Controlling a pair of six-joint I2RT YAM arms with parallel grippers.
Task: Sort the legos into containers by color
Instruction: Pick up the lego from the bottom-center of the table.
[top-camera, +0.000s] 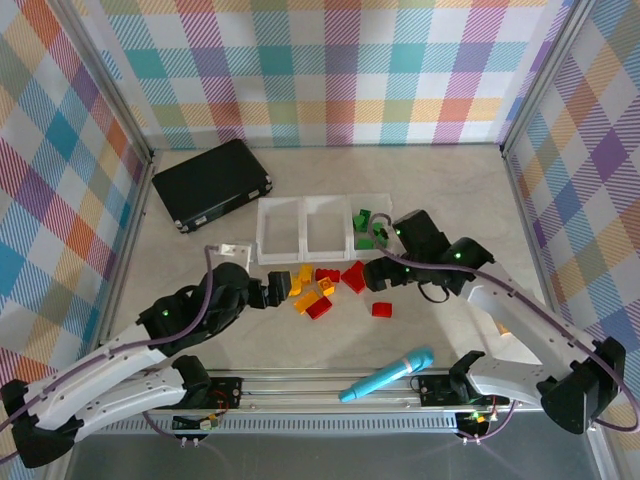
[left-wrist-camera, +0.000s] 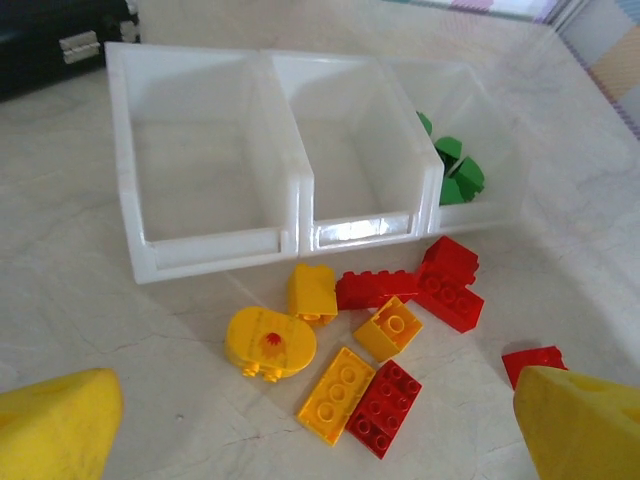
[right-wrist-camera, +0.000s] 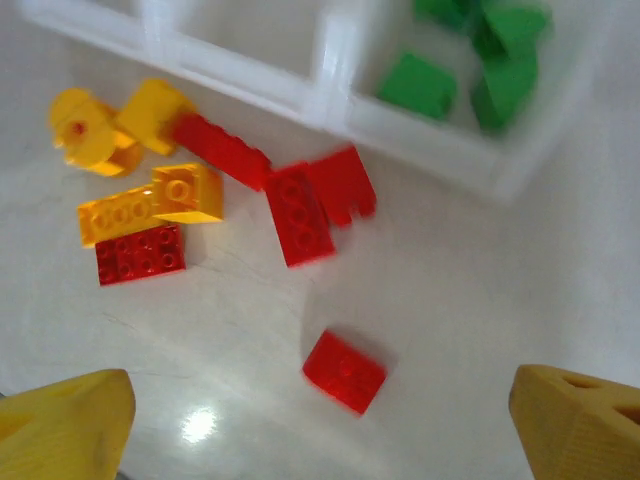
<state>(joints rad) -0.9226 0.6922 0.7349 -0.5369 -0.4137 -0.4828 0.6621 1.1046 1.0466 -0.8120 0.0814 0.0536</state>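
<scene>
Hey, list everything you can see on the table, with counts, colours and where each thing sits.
containers: three, clear with white rims, joined in a row mid-table
green legos: several, in the right-end container
red legos: five, loose in front of the containers
yellow-orange legos: four, loose beside the red ones
case: one, black, far left
microphone toy: one, teal, near edge
left pincer: yellow fingertips, open, left of the loose legos
right pincer: yellow fingertips, open, right of them

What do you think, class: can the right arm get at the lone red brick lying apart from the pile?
Probably yes. The lone red brick lies on bare table ahead of the open right gripper, with nothing over or against it.
</scene>
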